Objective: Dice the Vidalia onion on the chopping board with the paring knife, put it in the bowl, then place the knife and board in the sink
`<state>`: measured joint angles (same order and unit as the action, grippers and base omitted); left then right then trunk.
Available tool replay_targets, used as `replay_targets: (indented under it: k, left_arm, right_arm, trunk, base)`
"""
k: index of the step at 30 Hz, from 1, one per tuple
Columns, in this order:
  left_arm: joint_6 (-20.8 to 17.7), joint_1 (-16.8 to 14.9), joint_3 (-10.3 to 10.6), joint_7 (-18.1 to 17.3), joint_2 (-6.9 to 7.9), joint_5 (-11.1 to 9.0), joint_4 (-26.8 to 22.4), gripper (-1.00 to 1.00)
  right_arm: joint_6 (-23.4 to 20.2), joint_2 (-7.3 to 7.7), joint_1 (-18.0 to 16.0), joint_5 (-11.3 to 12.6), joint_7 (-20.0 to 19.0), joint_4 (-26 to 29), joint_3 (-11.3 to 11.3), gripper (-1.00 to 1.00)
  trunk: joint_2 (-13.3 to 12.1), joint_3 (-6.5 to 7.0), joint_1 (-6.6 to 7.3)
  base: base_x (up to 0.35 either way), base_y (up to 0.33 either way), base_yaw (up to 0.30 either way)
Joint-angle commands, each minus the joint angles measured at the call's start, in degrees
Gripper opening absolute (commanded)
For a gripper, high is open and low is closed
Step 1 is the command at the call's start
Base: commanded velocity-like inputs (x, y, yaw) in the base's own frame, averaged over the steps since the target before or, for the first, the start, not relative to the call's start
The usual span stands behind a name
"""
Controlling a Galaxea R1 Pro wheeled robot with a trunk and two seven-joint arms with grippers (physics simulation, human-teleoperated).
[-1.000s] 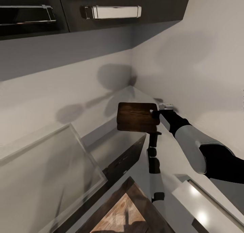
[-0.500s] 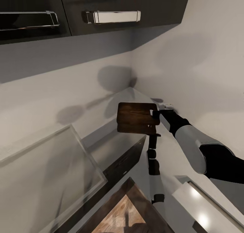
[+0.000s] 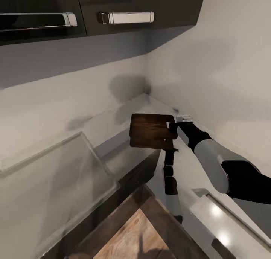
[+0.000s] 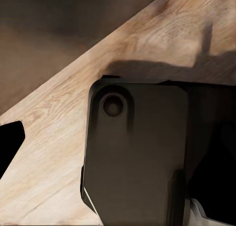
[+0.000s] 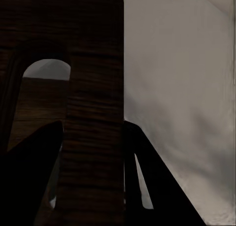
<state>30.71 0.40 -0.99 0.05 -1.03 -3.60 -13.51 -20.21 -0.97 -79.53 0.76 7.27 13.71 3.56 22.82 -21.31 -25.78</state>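
Right arm extends forward and up, grey forearm and black wrist raised. The right gripper (image 3: 172, 131) is clamped on the handle end of the dark-brown rectangular wooden chopping board (image 3: 150, 131), held flat in the air.

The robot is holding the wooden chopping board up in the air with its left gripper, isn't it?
Not quite. The chopping board is up in the air, but the right gripper holds it, by the edge next to its handle hole. The head view shows the right arm reaching to the board, and the right wrist view shows the fingers either side of the wood.
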Motion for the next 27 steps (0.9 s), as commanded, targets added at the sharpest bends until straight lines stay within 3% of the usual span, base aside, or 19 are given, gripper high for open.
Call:
replay_targets:
  k: [1,10,27]
  left_arm:
    - [0.1,0.0,-0.1,0.0,-0.02,-0.3,-0.1,1.00]
    - [0.1,0.0,-0.1,0.0,-0.02,-0.3,-0.1,1.00]
    - [0.1,0.0,-0.2,0.0,-0.01,-0.2,-0.2,1.00]
  right_arm:
    - [-0.4,0.00,0.0,0.1,0.2,0.1,0.3,-1.00]
    - [-0.3,-0.08,0.0,0.1,0.2,0.1,0.3,-1.00]
    - [-0.3,0.14,0.0,0.1,0.1,0.1,0.2,-1.00]
  trunk:
    - [0.1,-0.08,0.00]
    - [0.1,-0.29,0.00]
    - [0.1,-1.40,0.00]
  base:
    - [-0.321,0.000,0.000]
    - [-0.275,0.000,0.064]
    - [-0.010,0.000,0.193]
